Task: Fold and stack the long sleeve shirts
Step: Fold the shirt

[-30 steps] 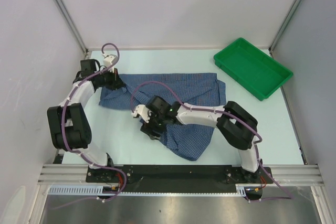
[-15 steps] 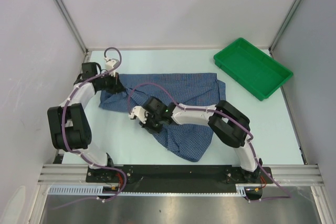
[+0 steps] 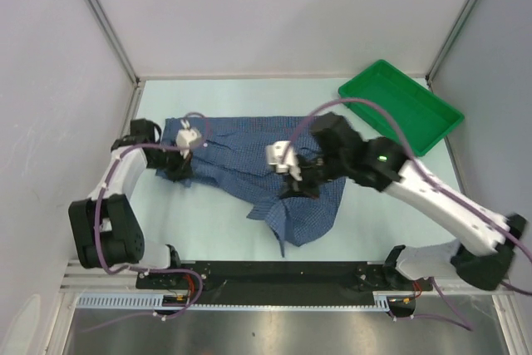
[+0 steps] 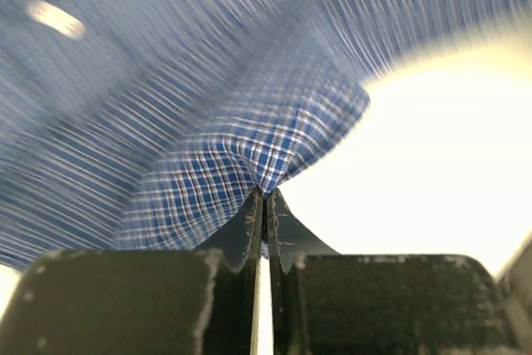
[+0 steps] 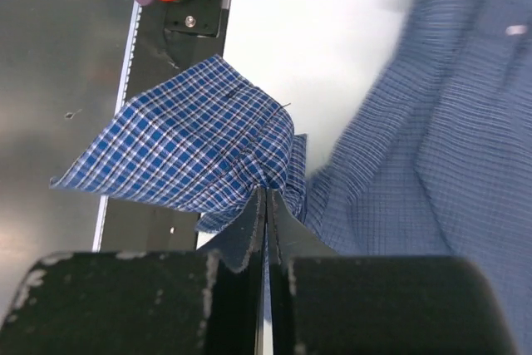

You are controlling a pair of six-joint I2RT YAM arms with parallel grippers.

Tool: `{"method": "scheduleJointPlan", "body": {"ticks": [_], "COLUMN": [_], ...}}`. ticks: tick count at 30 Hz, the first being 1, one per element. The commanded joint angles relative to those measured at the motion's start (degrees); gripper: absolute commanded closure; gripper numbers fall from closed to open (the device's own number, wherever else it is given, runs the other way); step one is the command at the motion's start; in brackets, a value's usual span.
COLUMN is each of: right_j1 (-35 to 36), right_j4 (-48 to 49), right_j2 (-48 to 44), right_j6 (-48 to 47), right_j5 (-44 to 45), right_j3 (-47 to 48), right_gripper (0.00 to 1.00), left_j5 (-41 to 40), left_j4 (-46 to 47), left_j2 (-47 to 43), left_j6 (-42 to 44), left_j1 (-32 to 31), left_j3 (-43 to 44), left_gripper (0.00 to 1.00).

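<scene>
From above, I see a pale green surface [image 3: 216, 230] closed in by grey walls [image 3: 291, 14], with a green tray [image 3: 401, 107] at its far right corner. The long sleeve shirt [image 3: 241, 151] lies crumpled across the middle of the surface, close beside the tray. My left claw [image 3: 179, 168] is at the shirt's left end and my right claw [image 3: 295, 184] is over its right half.

In the left wrist view, the left claw [image 4: 264, 197] is clenched on a small peak of the checked cloth, pinched between the tips. The bright surface shows to the right.

In the right wrist view, the right claw [image 5: 266, 193] is clenched too, grasping a fold of the shirt. One corner of the cloth sticks out to the left, in front of the black base plate [image 5: 195, 22]. The rest of the shirt at the right is blurred.
</scene>
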Motion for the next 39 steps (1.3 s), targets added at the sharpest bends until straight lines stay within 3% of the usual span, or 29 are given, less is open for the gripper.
{"method": "scheduleJointPlan", "body": {"ticks": [1,5,8,12,14,16,17,18,21,22,24,29,34,39], "right_j1": [-1.57,-1.57,-1.48,-1.39,-1.22,-1.13,-1.13,-1.13,-1.39,-1.65,-2.18,-6.91,-9.13,-9.57], "right_j4": [-11.5,-10.53,-11.32,-13.08,-12.03,-9.57,-8.35,-5.55,0.07,1.49,5.35,9.06,12.58,15.22], "right_j2": [-9.44,-16.58,-20.98,-23.62,-24.06,-23.72,-23.45,-22.75,-20.47,-19.94,-19.06,-13.61,-10.53,-9.47], "right_j6": [-3.54,1.11,1.65,1.56,1.38,1.21,1.38,1.73,2.44,2.87,3.58,6.47,8.5,10.61], "right_j5": [0.0,2.28,3.6,4.75,4.14,3.44,2.74,2.29,-0.6,-2.0,-3.15,-10.44,-15.89,-16.69], "right_j3": [-1.0,-0.56,-1.35,-1.0,-1.96,-4.06,-4.95,-6.17,-9.52,-10.22,-11.63,-10.67,-11.19,-11.63], "right_gripper": [1.0,1.0,1.0,1.0,1.0,1.0,1.0,1.0,1.0,1.0,1.0,1.0,1.0,1.0], "left_j5": [-6.15,-13.62,-15.22,-13.12,-9.97,0.29,4.6,14.39,25.53,26.52,23.82,8.12,-4.56,-10.03], "left_j4": [-16.12,-17.28,-16.67,-17.81,-18.07,-19.99,-21.05,-21.58,-18.28,-14.77,-3.29,4.43,12.32,17.87], "left_j2": [-10.31,-19.03,-24.83,-26.51,-25.38,-24.23,-23.71,-23.27,-25.79,-27.72,-31.94,-43.02,-46.29,-43.49], "left_j6": [25.41,36.3,39.49,40.82,37.76,32.67,30.64,27.83,18.69,10.4,3.49,0.38,3.8,8.12], "left_j1": [-0.01,-0.09,-0.09,-0.1,-0.01,-0.01,-0.09,-0.18,-3.77,-5.96,-14.74,-35.2,-50.15,-58.44], "left_j3": [-11.29,-21.6,-26.62,-25.32,-22.6,-15.14,-12.15,-6.9,-0.98,-0.79,-2.27,-3.77,-7.9,-9.49], "left_gripper": [0.95,0.92,0.83,0.5,0.43,0.11,0.03,0.01,0.01,0.01,0.0,0.01,0.01,0.01]}}
